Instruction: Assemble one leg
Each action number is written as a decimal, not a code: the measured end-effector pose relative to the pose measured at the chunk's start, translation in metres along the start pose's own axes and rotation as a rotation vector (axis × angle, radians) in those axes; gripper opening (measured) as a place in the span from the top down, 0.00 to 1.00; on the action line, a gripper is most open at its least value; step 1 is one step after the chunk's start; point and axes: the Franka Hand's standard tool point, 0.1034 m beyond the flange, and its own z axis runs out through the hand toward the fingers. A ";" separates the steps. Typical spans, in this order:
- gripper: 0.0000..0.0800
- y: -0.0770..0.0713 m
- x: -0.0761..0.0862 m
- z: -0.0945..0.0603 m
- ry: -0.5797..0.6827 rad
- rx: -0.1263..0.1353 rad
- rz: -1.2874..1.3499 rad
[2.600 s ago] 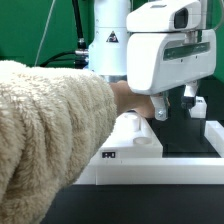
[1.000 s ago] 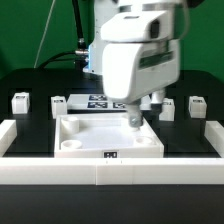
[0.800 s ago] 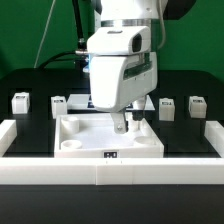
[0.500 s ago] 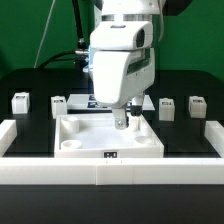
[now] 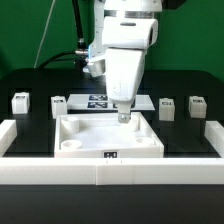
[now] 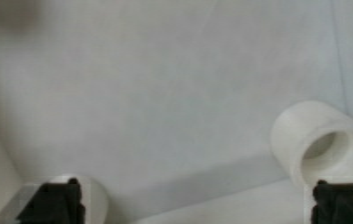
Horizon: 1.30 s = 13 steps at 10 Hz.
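On the black table (image 5: 30,125), the gripper (image 5: 124,117) hangs spread apart and empty over the tray (image 5: 62,148); it should line up squarely over the tray.

White tray (image 5: 80,150) with corner holes sits mid black surface (image 5: 30,122), small tag on its front wall. Marker board (image 5: 82,100) just behind it. White rim (image 5: 150,176) in front, green backdrop (image 5: 30,30).

Exterior view faces the tray (image 5: 108,150) front-on; wrist view sees it close.
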 end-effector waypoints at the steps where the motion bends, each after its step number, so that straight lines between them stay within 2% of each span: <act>1: 0.19 -0.004 -0.004 -0.002 -0.013 0.032 -0.054; 2: 0.19 -0.005 -0.007 -0.002 -0.019 0.052 -0.088; 7: 0.19 -0.005 -0.009 -0.001 -0.019 0.052 -0.112; 10: 0.19 -0.021 -0.024 0.008 -0.015 0.075 -0.209; 13: 0.19 -0.027 -0.032 0.016 -0.011 0.089 -0.227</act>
